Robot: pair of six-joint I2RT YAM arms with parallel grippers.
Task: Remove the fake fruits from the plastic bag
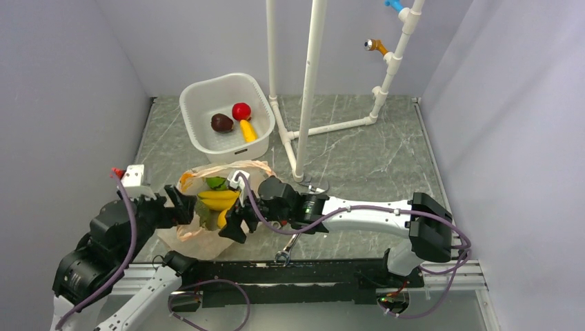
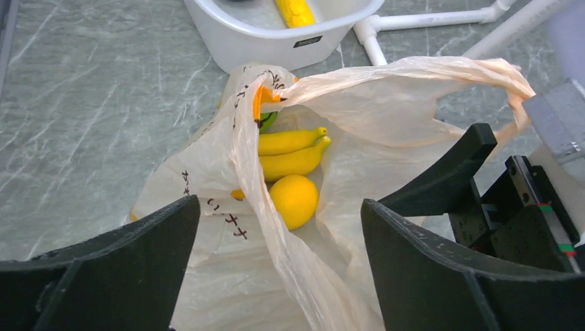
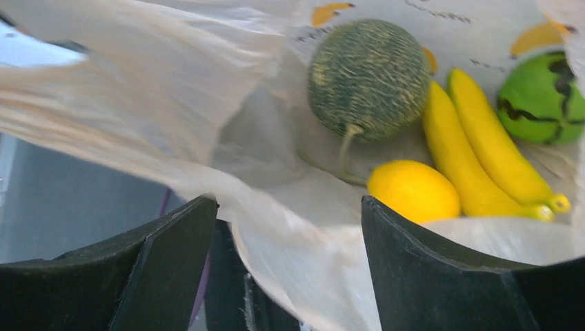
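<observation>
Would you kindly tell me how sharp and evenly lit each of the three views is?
Top external: even, diffuse light, soft shadows, and the plastic bag is sharp. Left wrist: the yellow-orange ball is crisp, while the left gripper's fingers are nearly featureless black. Right wrist: softer, the squash-like piece and banana bunch slightly blurred, the bag film washed out at upper left.

Thin crinkly translucent plastic bag [image 2: 386,89]
</observation>
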